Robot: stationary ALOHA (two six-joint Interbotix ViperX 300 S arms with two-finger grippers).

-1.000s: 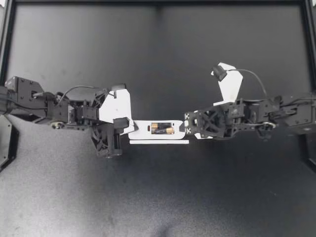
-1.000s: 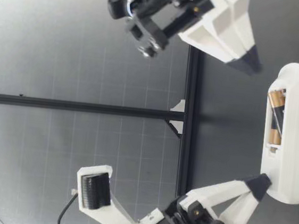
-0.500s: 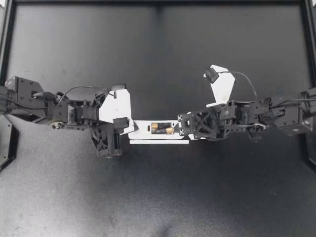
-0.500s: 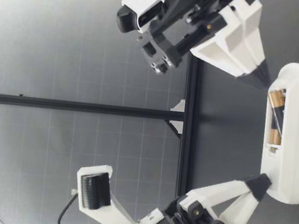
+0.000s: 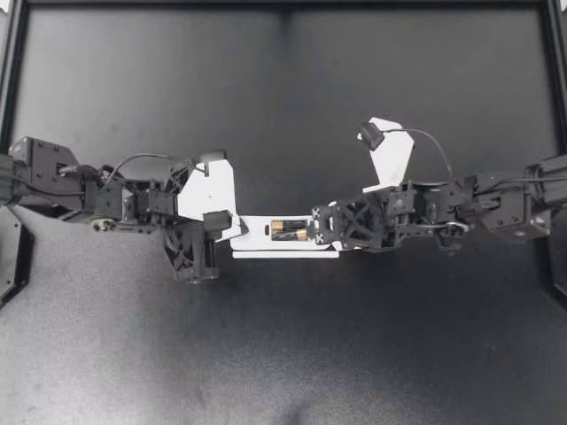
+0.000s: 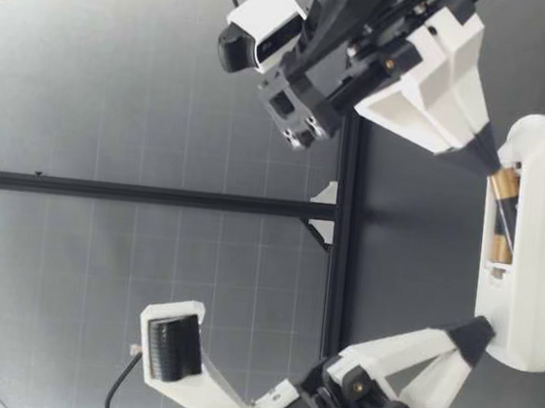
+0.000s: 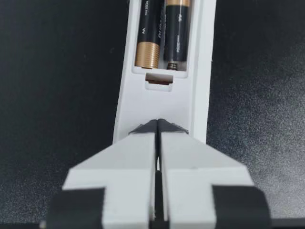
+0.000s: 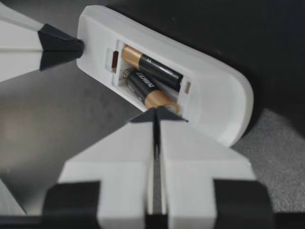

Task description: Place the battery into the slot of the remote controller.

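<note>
The white remote (image 5: pixel 257 232) lies on the black mat with its battery compartment open and facing up. Two black-and-gold batteries (image 5: pixel 289 231) lie side by side in the slot. My left gripper (image 5: pixel 237 228) is shut, its tips resting on the remote's end (image 7: pixel 200 95) just short of the compartment. My right gripper (image 5: pixel 312 233) is shut too, and its tips (image 8: pixel 156 112) touch the gold end of the nearer battery (image 8: pixel 151 89). In the low view the right gripper (image 6: pixel 492 163) slants down onto the batteries (image 6: pixel 502 220), and the left gripper (image 6: pixel 478 337) meets the remote's other end.
A thin white strip (image 5: pixel 285 255), perhaps the battery cover, lies on the mat along the remote's near side. A black frame rail (image 5: pixel 283 4) borders the mat at the back. Both arms reach in low over the mat's middle.
My right gripper has moved left over the remote and come down, so its shut tips now touch the battery's end. The left gripper and the remote have stayed in place.
</note>
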